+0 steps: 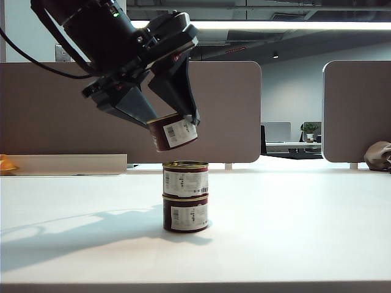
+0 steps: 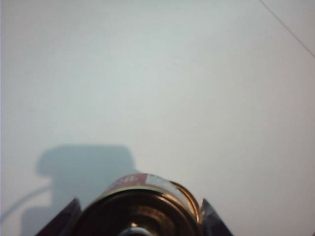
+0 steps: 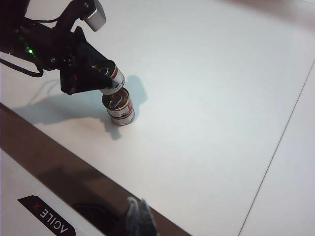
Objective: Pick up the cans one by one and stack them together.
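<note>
While the white bench (image 1: pixel 305 232) spreads wide under everything, the left arm (image 1: pixel 104 36) reaches in from the upper left of the exterior view, its left hand (image 1: pixel 173 125) clamped on 1 can. There are 3 cans in all. 2 of them form the stack (image 1: pixel 186 196) near the middle of the bench, both upright, axes vertical, gold lid of the upper one facing up, white labels toward the exterior camera. The held can (image 1: pixel 174 132) hangs just above the stack and a little to its left, apart from it, tilted so its axis leans and its label faces down and right. It sits between the 2 dark fingers (image 1: pixel 183 91), which grip its maroon sides. At the edge of its own wrist view, the right hand (image 3: pixel 137 216) is closed on nothing, well apart from the stack.
</note>
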